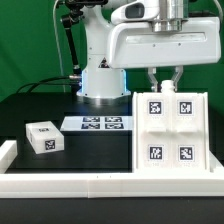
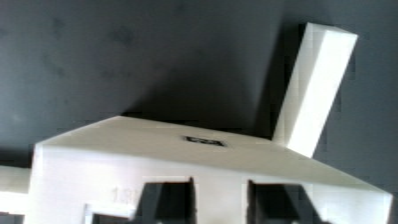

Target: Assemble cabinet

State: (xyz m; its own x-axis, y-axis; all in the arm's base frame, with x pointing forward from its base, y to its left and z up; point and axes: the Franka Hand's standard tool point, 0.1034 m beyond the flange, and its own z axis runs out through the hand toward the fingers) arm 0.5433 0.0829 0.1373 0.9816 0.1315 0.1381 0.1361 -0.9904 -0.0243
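Observation:
The white cabinet point(image 1: 170, 128) stands upright at the exterior view's right, with several square tags on its front. My gripper point(image 1: 165, 88) hangs straight over its top edge, fingertips point(image 1: 152, 84) level with that edge. In the wrist view the cabinet point(image 2: 134, 150) fills the lower part, with a small tag on its upper face. My gripper point(image 2: 226, 188) shows as two dark fingers point(image 2: 169, 200) standing apart, with white cabinet surface between and around them. A small white tagged block point(image 1: 42, 137) lies alone at the exterior view's left.
The marker board point(image 1: 98, 123) lies flat in front of the arm's base. A long white border rail point(image 1: 100, 185) runs along the table's front edge. A long white bar point(image 2: 317, 80) shows beyond the cabinet in the wrist view. The tabletop is black.

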